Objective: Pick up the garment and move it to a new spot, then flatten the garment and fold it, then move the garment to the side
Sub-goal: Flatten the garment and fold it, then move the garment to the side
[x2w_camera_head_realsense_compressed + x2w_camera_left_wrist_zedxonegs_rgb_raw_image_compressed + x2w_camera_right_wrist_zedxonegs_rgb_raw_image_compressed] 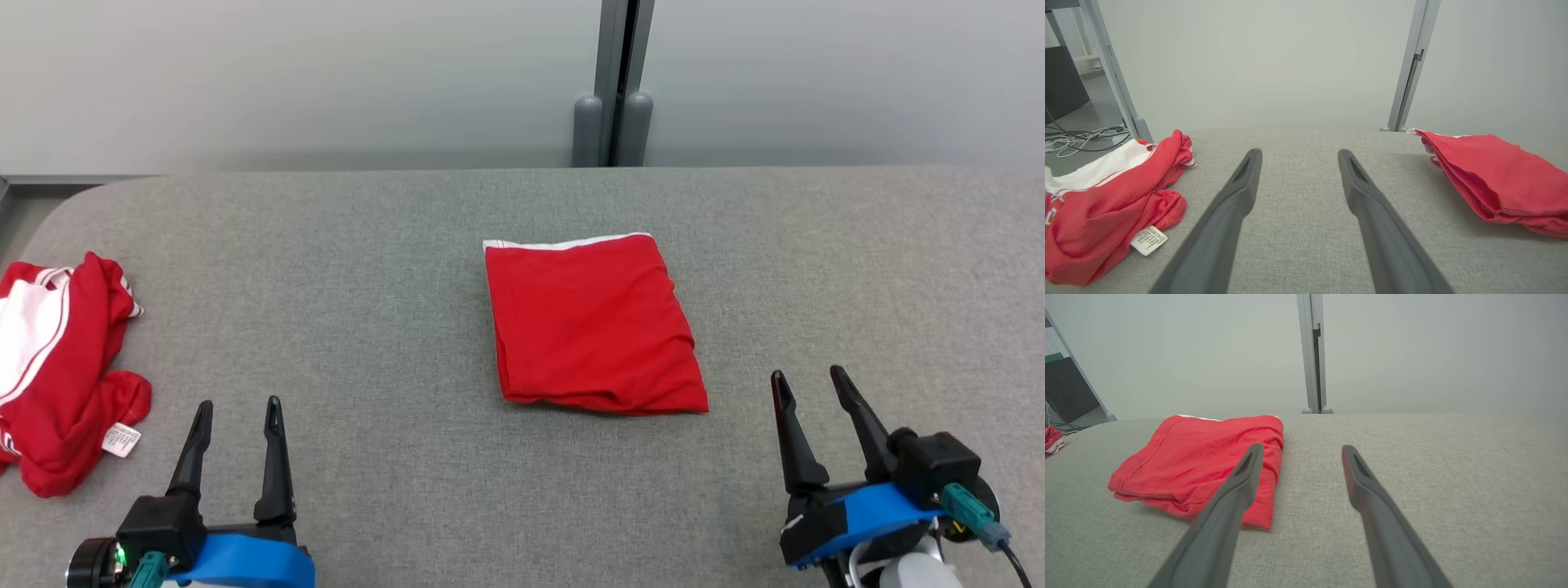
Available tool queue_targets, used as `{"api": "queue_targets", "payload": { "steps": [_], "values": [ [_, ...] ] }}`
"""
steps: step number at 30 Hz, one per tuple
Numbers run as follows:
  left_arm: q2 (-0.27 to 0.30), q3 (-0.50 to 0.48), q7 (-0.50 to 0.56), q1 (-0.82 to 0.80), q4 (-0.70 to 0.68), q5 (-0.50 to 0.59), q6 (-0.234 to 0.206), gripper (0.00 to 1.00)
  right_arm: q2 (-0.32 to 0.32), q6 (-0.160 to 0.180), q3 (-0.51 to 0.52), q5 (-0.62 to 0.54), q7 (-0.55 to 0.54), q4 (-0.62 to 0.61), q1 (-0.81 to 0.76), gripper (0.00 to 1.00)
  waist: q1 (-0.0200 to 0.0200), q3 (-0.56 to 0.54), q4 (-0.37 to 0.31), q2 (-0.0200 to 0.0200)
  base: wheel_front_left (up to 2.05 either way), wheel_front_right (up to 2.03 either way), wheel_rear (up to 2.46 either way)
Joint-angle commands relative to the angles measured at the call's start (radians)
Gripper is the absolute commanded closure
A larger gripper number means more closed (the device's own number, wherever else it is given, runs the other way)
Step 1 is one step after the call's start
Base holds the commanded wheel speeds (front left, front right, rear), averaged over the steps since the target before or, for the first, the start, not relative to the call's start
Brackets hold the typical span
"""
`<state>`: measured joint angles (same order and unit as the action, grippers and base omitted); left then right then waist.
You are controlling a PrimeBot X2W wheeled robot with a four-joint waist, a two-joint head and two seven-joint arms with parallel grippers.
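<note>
The folded red garment (pixel 592 327) lies in the middle of the table (pixel 367 269). The left pincer (pixel 239 406) and right pincer (pixel 808 376) are both released, holding nothing. A crumpled red-and-white cloth (pixel 65 376), perhaps a jersey, lies far left.

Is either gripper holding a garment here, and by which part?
Nothing is held. Both the left gripper and right gripper stand open, clear of the folded red garment.

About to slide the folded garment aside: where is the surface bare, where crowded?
Bare: right of the folded garment, beyond the right gripper; also between it and the crumpled garment. Crowded: the left edge beside the left gripper.
</note>
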<state>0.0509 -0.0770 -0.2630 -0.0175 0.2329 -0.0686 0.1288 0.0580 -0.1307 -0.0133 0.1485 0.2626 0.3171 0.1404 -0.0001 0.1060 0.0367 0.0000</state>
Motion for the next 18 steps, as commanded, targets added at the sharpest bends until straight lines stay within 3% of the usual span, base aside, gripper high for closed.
{"api": "queue_targets", "payload": {
  "steps": [1,18],
  "values": [
    [-0.001,0.005,-0.003,0.018,0.002,0.008,-0.001,0.0,-0.005,0.0,0.005,-0.01,0.003,-0.01,-0.028,0.0,0.0001,-0.012,-0.001,0.0,0.0,0.0,0.0],
    [-0.001,-0.002,-0.003,0.07,0.023,0.011,-0.005,0.0,-0.007,0.0,0.032,-0.021,0.003,-0.017,-0.105,0.0,0.0001,-0.063,0.001,0.0,0.0,0.0,0.0]
  ]
}}
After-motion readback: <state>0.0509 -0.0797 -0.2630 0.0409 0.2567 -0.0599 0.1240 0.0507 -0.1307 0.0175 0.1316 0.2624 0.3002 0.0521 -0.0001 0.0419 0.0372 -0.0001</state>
